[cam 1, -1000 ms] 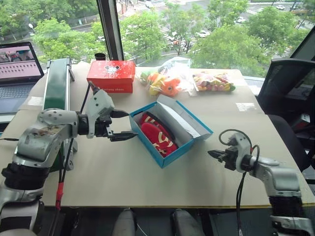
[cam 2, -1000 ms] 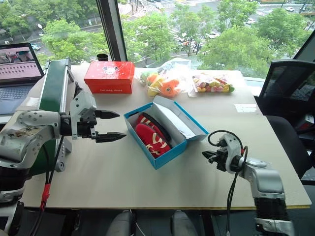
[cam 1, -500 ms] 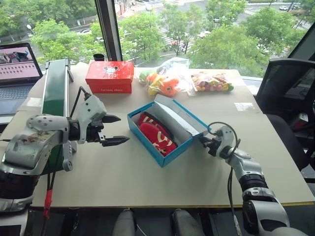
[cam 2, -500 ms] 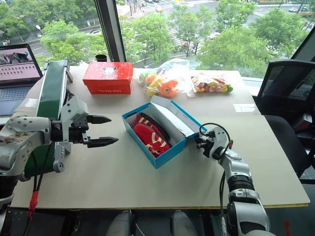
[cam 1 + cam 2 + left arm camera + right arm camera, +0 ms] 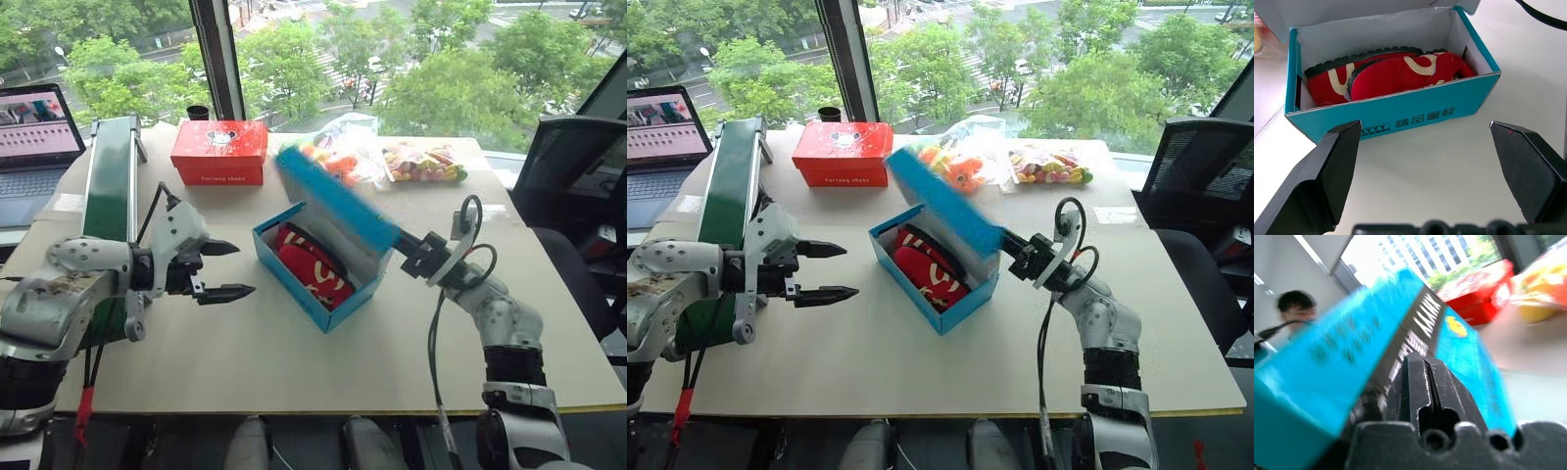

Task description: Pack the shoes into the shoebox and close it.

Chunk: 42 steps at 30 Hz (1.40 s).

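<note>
The blue shoebox [image 5: 294, 286] sits mid-table with the two red shoes [image 5: 1396, 73] lying side by side inside. Its hinged lid [image 5: 333, 201] is raised and slants up over the box's far side. My right gripper [image 5: 400, 247] is shut, its fingers [image 5: 1420, 382] together and pressed against the lid's outer face by the black lettered band. My left gripper [image 5: 243, 269] hangs open to the left of the box, a short way off, with nothing between its fingers and pointing at the box's long side [image 5: 1400, 115].
A red-orange box [image 5: 220, 152] and a black cup [image 5: 199, 113] stand at the back left. Bags of colourful toys [image 5: 423, 162] lie behind the shoebox. A green conveyor [image 5: 108, 196] and laptop [image 5: 34, 137] are at left, an office chair [image 5: 578, 176] at right. A person [image 5: 1295, 306] shows beyond the lid.
My right gripper rose and swung left to the box, and the lid went from lying open on the table to tilted up over the box. The left gripper has barely moved.
</note>
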{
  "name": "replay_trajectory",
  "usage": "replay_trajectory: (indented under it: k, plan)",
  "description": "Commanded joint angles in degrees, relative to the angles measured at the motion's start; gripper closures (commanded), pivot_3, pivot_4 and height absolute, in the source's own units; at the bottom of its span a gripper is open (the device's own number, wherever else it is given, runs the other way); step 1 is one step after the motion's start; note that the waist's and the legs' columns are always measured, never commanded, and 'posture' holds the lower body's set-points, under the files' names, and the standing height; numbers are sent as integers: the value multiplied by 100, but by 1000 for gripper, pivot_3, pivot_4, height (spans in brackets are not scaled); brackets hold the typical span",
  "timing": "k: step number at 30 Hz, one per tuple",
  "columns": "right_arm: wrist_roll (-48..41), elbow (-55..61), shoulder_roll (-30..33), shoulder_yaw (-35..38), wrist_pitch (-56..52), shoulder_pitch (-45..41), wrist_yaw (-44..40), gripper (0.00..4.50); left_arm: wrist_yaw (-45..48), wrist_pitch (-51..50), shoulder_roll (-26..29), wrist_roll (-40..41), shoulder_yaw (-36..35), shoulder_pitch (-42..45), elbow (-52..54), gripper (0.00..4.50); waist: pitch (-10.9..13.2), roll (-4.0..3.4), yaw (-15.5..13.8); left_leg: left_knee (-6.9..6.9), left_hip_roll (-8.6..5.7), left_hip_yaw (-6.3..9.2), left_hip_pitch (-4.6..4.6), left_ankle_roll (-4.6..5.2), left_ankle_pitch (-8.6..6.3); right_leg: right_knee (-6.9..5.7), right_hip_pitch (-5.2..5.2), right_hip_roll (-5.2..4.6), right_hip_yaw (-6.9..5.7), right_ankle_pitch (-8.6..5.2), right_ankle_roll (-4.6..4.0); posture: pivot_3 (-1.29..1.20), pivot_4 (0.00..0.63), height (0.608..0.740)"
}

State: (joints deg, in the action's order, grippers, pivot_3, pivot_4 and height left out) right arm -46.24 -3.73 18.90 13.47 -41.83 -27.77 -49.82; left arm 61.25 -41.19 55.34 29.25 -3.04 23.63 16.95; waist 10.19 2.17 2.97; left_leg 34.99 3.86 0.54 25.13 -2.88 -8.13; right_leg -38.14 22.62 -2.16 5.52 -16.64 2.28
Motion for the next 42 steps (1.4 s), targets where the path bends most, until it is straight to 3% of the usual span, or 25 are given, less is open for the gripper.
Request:
replay_trajectory:
  k: [1,9,13,21,24,25,26,30,33,37,42]
  plan:
    - [-355,917,276,-346,-699,93,10,4465,25,52,58,112,-204,-38,211,0,0,0,-38,0,-1,-1,0,0,0,0,2,0,1,0,0,0,150,739]
    - [1173,340,304,-1482,113,-411,343,4465,-310,-20,-176,145,-187,-80,310,0,0,0,-29,2,0,-2,5,0,0,-1,11,0,2,-2,-1,0,150,739]
    - [2557,-742,335,-2624,1272,-839,-34,4465,-972,-58,-758,115,-63,-197,545,0,-1,1,-38,4,0,-3,7,0,0,-3,15,1,2,-1,-2,0,150,739]
    - [3670,-1578,496,-3219,2267,-1021,-364,4465,-1830,-30,-1580,-14,138,-555,1027,0,-14,17,-44,16,0,-1,-9,0,-1,-2,-13,0,0,1,-2,0,150,739]
    - [3531,-1293,534,-2936,2278,-998,-359,4465,-1863,124,-1682,-32,130,-667,1029,0,-17,18,-64,12,0,-1,-46,0,-1,-2,-45,0,0,0,-1,0,150,739]
    - [3404,-1171,532,-2760,2199,-1017,-316,3936,-1864,158,-1696,-44,126,-674,1012,0,-17,18,-72,12,0,-1,-46,0,-1,-2,-45,0,-1,0,-1,0,150,739]
    - [3237,-935,606,-2563,2055,-1010,-322,3836,-1843,235,-1680,-103,146,-684,984,0,-17,18,-83,13,0,-1,-46,0,-1,-2,-45,0,-1,0,-1,0,150,739]
    - [2781,173,1158,-1964,1445,-793,-450,2243,-1787,516,-1652,-257,169,-736,894,0,-15,16,-137,13,-3,0,-27,0,-1,2,-31,-3,0,1,-1,0,150,739]
    - [2522,847,1691,-1486,1121,-523,-518,1340,-1674,592,-1621,-257,160,-779,792,0,-15,16,-160,3,-2,-1,-20,0,-1,7,-22,-3,0,0,-2,0,150,739]
    - [2611,1063,2141,-1083,1125,-157,-357,20,-1680,721,-1666,-315,169,-822,693,0,-15,16,-162,-2,-2,-1,-21,3,-3,10,-22,-3,0,-2,-4,0,150,739]
    - [2439,1123,2493,-296,967,623,-177,20,-1919,919,-1859,-430,127,-1062,637,0,-15,16,-175,5,-3,-2,-21,3,-3,10,-24,-4,1,-2,-4,0,150,739]
